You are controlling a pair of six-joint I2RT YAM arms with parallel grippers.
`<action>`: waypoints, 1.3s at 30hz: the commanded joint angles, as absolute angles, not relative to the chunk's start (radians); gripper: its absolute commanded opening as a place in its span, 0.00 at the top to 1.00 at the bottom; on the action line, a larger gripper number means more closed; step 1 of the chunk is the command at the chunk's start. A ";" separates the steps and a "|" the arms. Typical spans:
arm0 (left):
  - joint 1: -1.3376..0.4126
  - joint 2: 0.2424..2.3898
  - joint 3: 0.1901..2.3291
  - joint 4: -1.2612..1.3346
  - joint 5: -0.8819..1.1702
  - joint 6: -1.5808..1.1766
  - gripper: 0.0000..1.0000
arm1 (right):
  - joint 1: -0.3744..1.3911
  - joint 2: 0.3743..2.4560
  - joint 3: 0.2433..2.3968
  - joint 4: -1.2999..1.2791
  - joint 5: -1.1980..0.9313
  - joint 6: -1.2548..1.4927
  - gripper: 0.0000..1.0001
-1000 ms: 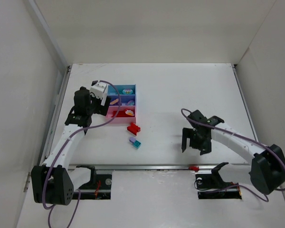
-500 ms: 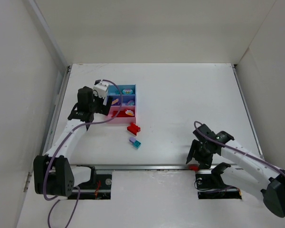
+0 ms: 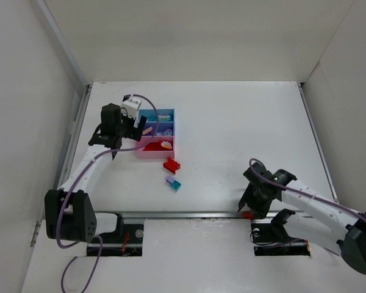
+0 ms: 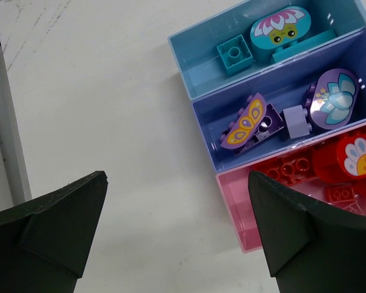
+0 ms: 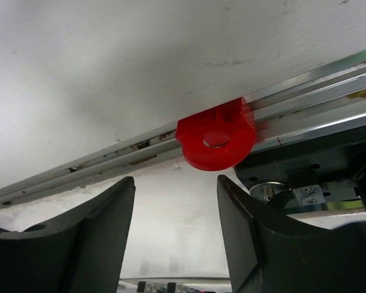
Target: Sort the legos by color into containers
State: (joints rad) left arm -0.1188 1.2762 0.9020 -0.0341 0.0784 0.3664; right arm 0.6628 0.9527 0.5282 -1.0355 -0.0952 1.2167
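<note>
Arch [image 5: 216, 141] on rail [image 5: 97, 168], clear only from right wrist; left hand [image 4: 177, 183] wide, right hand [image 5: 175, 183] part open.

Pink tray [image 4: 234, 209] cut off at right edge; red arch piece [image 5: 216, 141] blurred, seemingly on rail [image 5: 110, 160].

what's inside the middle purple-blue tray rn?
Visible in the purple-blue tray: butterfly-print half-round, small lilac brick, bug-print oval. A darker purple brick sits partly covered by the half-round. The tray's right end is out of frame.
</note>
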 commanded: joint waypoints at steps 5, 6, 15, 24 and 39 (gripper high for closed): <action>-0.126 1.261 0.957 -0.011 0.083 0.348 0.00 | 0.722 0.983 0.540 -1.046 -0.051 1.336 0.43; -0.126 1.261 0.947 -0.011 0.083 0.348 0.00 | 0.723 0.983 0.540 -1.046 -0.051 1.348 0.43; -0.146 1.212 0.916 -0.011 0.063 0.359 0.00 | 0.742 0.922 0.572 -1.115 0.055 1.738 0.53; -0.155 1.193 0.907 -0.011 0.063 0.359 0.00 | 0.778 0.828 0.563 -1.154 0.091 1.967 0.48; -0.155 1.184 0.885 0.009 0.044 0.377 0.00 | 0.778 0.963 0.601 -1.230 0.058 2.048 0.51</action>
State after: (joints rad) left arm -0.1509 1.2205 0.9039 -0.0322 0.0505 0.3725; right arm 0.7677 0.9272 0.5587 -1.1786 0.0673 1.9644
